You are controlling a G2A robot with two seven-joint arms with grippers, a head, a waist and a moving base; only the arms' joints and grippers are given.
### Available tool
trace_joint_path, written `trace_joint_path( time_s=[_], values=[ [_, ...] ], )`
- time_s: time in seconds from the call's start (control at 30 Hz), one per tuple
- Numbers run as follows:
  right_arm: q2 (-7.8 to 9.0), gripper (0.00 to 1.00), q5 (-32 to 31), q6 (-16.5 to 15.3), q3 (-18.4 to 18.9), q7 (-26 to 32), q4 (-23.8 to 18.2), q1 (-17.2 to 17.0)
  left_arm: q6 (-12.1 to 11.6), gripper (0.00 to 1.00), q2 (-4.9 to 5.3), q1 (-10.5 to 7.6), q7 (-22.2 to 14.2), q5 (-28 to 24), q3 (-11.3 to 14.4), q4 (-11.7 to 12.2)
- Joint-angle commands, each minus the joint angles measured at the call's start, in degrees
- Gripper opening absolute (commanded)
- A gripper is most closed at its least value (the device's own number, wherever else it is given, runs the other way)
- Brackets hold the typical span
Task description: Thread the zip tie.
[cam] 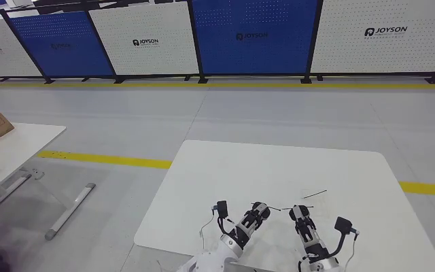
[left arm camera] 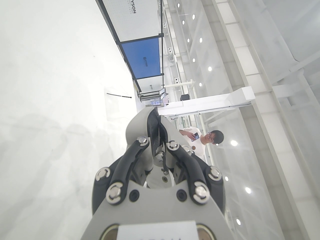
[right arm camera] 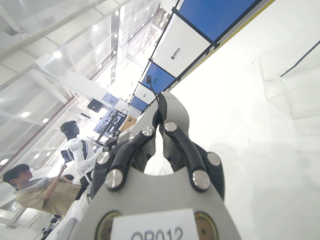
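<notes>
Black zip tie point(right arm camera: 149, 78) is pinched in the right end effector point(right arm camera: 161, 101). That one is clamped shut on it, and the head end pokes out past the fingertips. The left end effector point(left arm camera: 155, 112) is closed up too. From the top view it has a thin black strip point(cam: 274, 207) sticking out of it toward the right one. Honestly can't tell if that's the other end of the same tie or a separate one.

Both end effectors sit side by side over the near edge of the white counter point(cam: 272, 170), close together but not touching.

A spare zip tie point(cam: 315, 195) lies flat on the counter a bit farther out, nearer the right end effector than the left. It looks like it's on a clear plastic sheet point(right arm camera: 287, 96), but that's hard to make out.
</notes>
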Motion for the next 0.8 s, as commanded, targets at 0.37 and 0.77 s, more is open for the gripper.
trace_joint_path(
  time_s=[0.37,0.77],
  values=[
    [0.24,0.00,-4.9,-4.7,-1.1,-12.4,1.3,-3.2,-5.5,0.00,-0.24,-0.29,8.4,17.6,2.8,2.6],
    [0.18,0.00,-3.7,-4.7,-2.4,-10.1,0.2,-2.6,-5.0,0.00,-0.29,-0.53,9.6,19.4,2.7,2.5]
  ],
)
